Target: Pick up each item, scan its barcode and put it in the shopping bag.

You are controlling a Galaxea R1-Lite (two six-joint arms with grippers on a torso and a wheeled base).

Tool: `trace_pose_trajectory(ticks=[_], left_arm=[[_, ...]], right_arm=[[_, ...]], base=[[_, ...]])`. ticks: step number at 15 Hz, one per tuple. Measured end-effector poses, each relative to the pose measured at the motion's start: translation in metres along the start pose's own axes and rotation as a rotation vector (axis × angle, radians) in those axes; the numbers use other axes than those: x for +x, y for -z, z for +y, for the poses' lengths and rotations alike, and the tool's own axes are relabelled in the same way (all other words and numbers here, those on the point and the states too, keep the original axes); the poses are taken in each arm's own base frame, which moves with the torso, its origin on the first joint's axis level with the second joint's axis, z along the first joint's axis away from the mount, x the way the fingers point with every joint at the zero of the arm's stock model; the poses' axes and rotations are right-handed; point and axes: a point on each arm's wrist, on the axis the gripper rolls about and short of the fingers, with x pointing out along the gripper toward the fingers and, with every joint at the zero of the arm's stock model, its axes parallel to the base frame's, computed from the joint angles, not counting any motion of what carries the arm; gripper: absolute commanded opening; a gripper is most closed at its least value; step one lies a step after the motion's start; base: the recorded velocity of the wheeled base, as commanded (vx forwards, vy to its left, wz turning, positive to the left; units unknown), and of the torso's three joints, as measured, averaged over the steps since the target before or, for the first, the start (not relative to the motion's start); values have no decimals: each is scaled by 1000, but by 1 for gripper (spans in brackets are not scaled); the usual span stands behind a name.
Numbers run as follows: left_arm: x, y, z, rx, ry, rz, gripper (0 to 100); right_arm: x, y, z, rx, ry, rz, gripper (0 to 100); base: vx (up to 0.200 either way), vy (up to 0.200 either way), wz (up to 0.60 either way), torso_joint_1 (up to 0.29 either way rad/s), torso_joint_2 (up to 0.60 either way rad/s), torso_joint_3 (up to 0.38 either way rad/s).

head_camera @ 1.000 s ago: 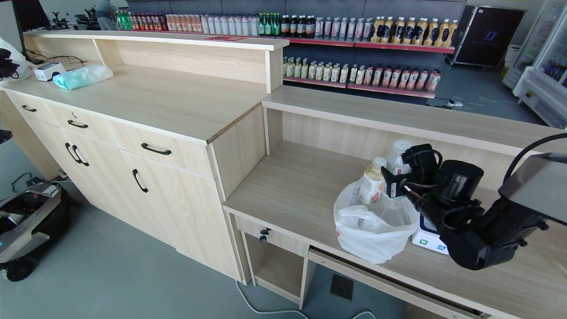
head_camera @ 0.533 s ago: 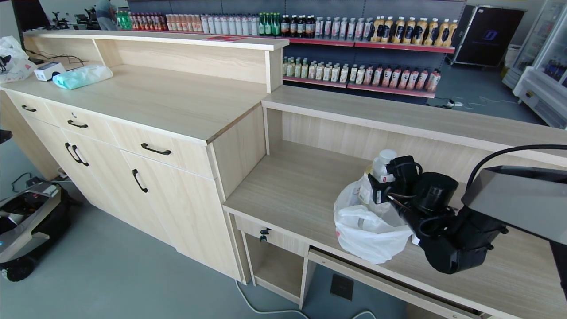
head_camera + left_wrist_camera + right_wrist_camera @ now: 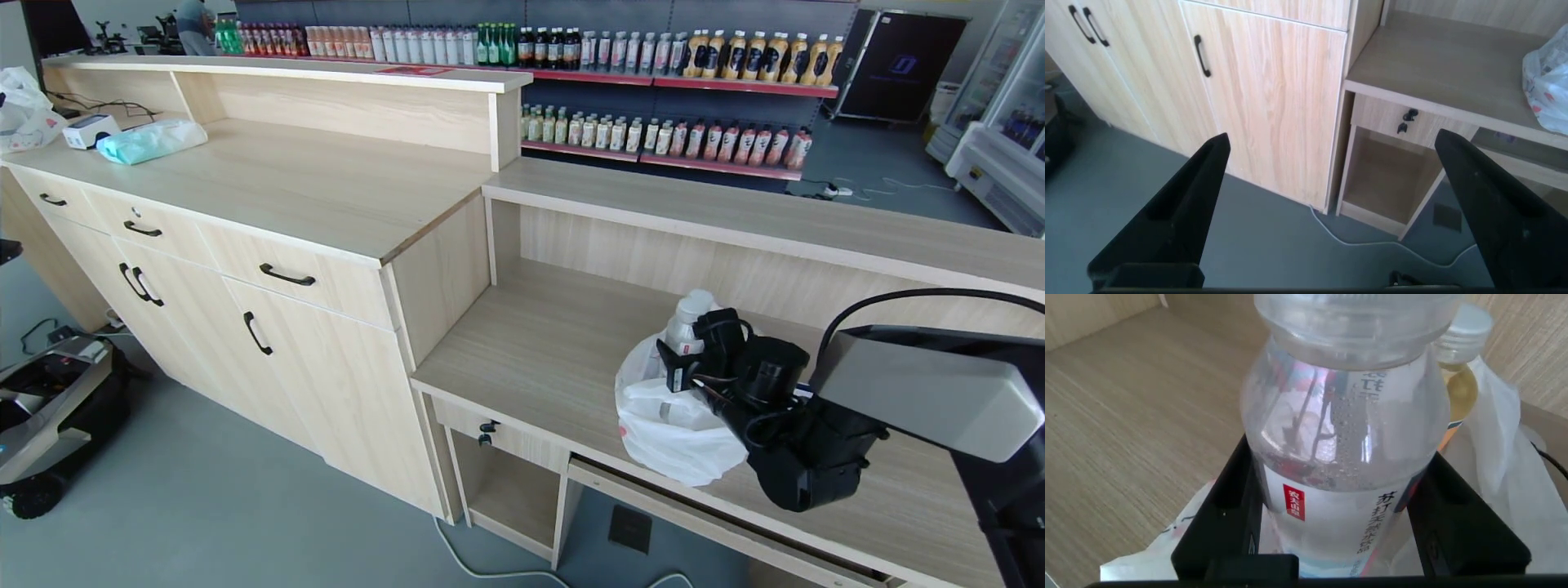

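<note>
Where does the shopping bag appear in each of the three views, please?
Head view: bag on the low counter, beneath the held bottle.
Left wrist view: bag on the same counter.
Right wrist view: bag beneath and beside the bottle.
Shared landmark: the wooden counter.

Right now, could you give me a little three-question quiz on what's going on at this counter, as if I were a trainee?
1. True or false: the right gripper holds a clear bottle over the white shopping bag.
2. Pick one: what stands in the bag beside the held bottle? A) a yellowish bottle with a pale cap; B) a tin can; C) an apple.
3. Fill the gap: the left gripper, hanging above the floor by the cabinet, has its fingers ____.

Key: 1 true; 2 A; 3 open.
</note>
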Motion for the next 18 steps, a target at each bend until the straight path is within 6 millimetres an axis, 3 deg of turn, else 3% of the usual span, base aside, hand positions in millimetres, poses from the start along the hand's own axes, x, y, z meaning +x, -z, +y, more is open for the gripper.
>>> trace_pose_trajectory(ticks=[8, 17, 18], left_arm=[[0, 0, 0, 0, 0, 0, 100], [0, 0, 0, 0, 0, 0, 100], [0, 0, 0, 0, 0, 0, 100]], right_arm=[[-3, 19, 24, 1, -80, 45, 0], [-4, 38, 24, -6, -80, 88, 0], [-5, 40, 24, -5, -79, 99, 100]], base=[[0, 0, 0, 0, 0, 0], [0, 0, 0, 0, 0, 0], [0, 0, 0, 0, 0, 0]])
